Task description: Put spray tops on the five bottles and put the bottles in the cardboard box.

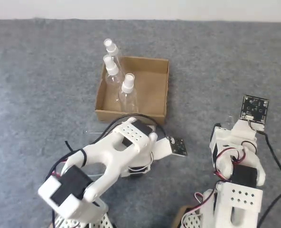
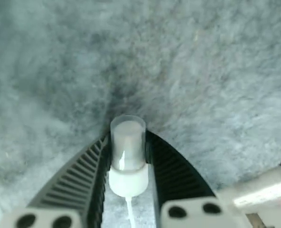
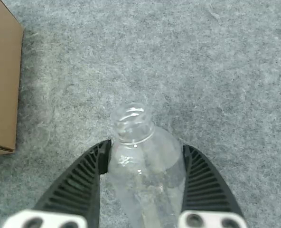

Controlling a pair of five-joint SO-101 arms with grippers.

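Left claw [image 2: 126, 142] clenched on a spray top [image 2: 127, 164], its dip tube trailing back, grey carpet [image 2: 202, 71] beyond. My right claw [image 3: 145, 154] grips an uncapped clear bottle [image 3: 147, 175] around its body, near the cardboard box [image 3: 3, 80]. Capped bottles [image 1: 127, 92] stand in that box.
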